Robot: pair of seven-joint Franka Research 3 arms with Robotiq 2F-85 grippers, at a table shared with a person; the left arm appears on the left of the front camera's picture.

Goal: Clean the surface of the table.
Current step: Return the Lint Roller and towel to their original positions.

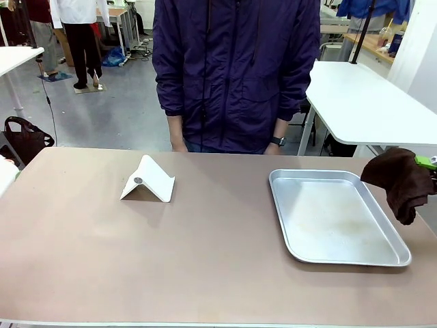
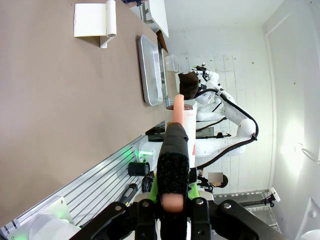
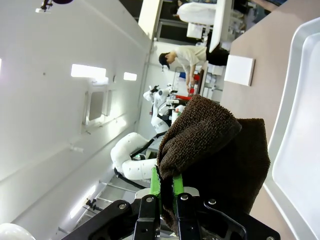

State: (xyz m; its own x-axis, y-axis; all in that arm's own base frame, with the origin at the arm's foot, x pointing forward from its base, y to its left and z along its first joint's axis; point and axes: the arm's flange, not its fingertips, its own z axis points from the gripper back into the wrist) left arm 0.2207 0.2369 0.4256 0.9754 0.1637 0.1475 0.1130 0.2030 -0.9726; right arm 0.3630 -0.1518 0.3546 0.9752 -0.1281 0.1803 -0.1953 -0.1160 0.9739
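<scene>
A wide matte brownish-taupe table (image 1: 205, 260) with a thin pale edge spans the front view, and a person in a dark purple jacket (image 1: 235, 68) stands at its far side.

On the left, seen from its own wrist camera, the left gripper (image 2: 172, 185) is off the table's near edge. Its fingers are pressed together on a slim upright tool with a black textured sleeve and a peach-coloured tip (image 2: 175, 150); what kind of tool it is cannot be told.

Left of centre on the table stands a small white folded plastic stand (image 1: 147, 180). Right of centre lies a silver rectangular metal tray (image 1: 404, 258), empty, with faint smears on its floor.

At the right edge, the right gripper (image 3: 165, 200) pinches a dark brown terry cloth (image 1: 401, 180), which hangs above the tray's far right corner and is not touching the table.

To wipe well, the cloth likely needs to come down flat onto bare tabletop, clear of the tray rim. Then it should sweep in overlapping strokes, steering around the stand.

No brand, label or readable writing can be made out.
</scene>
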